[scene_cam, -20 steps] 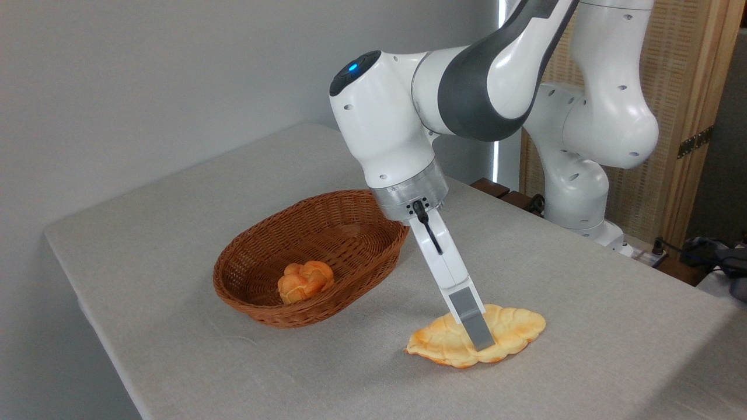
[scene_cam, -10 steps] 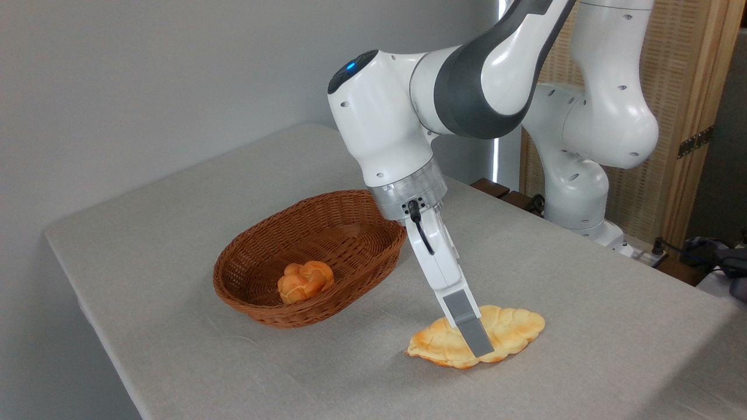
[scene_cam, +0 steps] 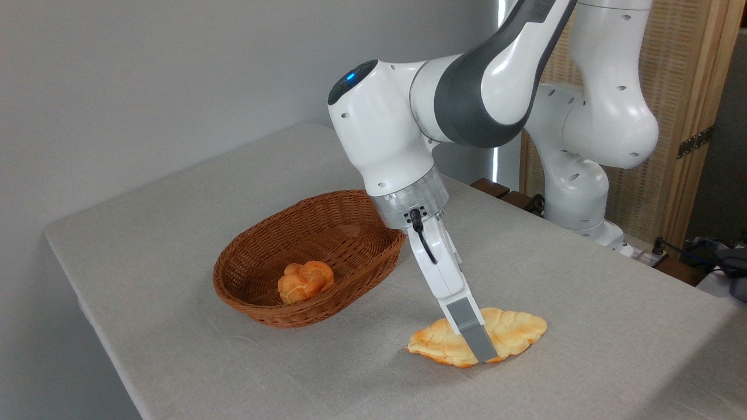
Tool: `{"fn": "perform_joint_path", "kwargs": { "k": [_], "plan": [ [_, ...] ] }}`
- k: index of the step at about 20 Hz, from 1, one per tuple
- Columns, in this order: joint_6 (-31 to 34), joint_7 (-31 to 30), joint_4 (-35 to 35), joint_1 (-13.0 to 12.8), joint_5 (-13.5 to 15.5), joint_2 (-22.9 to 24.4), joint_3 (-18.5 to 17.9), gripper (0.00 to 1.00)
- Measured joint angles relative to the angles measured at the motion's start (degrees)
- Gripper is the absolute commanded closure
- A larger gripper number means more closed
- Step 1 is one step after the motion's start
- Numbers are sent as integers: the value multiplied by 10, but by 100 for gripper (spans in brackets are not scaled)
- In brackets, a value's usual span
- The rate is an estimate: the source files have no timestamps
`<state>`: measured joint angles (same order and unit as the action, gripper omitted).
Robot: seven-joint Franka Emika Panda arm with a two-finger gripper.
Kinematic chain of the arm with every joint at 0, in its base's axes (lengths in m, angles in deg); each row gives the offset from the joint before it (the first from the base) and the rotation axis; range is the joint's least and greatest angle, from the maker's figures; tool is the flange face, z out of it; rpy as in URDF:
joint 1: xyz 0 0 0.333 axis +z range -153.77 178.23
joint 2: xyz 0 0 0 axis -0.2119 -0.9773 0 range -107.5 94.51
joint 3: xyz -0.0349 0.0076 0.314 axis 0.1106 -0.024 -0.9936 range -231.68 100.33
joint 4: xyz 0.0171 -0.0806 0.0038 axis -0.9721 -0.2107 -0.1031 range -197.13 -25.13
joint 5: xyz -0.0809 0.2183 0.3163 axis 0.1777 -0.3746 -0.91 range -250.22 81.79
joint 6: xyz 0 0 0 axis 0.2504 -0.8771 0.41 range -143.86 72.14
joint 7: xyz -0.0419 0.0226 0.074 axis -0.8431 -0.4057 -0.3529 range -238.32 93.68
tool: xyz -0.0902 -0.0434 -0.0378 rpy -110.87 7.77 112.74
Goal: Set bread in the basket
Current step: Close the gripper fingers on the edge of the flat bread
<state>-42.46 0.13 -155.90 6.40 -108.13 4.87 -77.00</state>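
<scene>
Bread (scene_cam: 513,329): flat, pale golden loaf, lying on the table (scene_cam: 175,245) right of the basket (scene_cam: 262,303), apart from it; basket: oval brown wicker, holding 1 small orange knotted roll (scene_cam: 304,281); pincer (scene_cam: 481,349): tilted, near finger across the loaf's front edge, second finger hidden, so whether clenched or released cannot be told; table: grey cloth, bare toward the left and front edges; room: grey wall behind, wooden screen (scene_cam: 688,105) at right.
</scene>
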Motion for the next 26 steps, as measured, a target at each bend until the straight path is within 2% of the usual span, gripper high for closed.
{"fn": "perform_joint_path", "kwargs": {
  "k": [3,4,6,8,12,26],
  "plan": [
    [0,0,0,0,15,-1,-4,5],
    [0,0,0,0,18,-2,-5,14],
    [-2,0,0,0,22,-3,-5,21],
    [-3,0,0,0,24,-5,-5,40],
    [-3,0,0,0,25,-7,-5,53],
    [-4,0,0,0,31,-7,-5,53]
  ]
}}
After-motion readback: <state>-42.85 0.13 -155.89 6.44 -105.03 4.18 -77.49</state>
